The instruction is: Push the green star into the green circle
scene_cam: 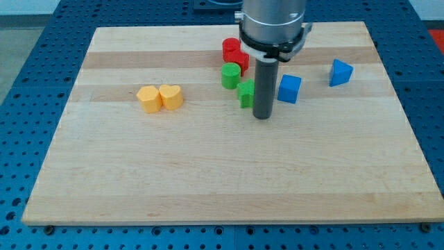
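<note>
Hanging straight down from the arm over the board, rod ends at my tip [261,116]; no jaws on it, nothing held. Tip touches green star [245,93] on its right. Green circle [230,75] sits just up-left, apparently touching. Red blocks [234,54] behind, blue cube [289,89] right.

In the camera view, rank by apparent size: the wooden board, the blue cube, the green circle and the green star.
1. wooden board, by far the largest.
2. blue cube.
3. green circle, only slightly smaller than the cube.
4. green star, unsure: my tip and rod cover its right side.
</note>
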`<control>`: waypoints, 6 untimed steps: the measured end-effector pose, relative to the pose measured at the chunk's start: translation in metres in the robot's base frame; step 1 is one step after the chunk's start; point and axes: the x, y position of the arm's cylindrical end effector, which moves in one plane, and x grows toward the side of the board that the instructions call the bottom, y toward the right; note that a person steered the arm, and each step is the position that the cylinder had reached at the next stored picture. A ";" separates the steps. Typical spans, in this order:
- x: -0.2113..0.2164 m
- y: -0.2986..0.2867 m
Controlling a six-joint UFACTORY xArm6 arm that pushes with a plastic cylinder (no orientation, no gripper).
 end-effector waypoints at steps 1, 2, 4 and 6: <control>-0.004 0.002; -0.011 -0.002; -0.021 -0.027; -0.022 -0.033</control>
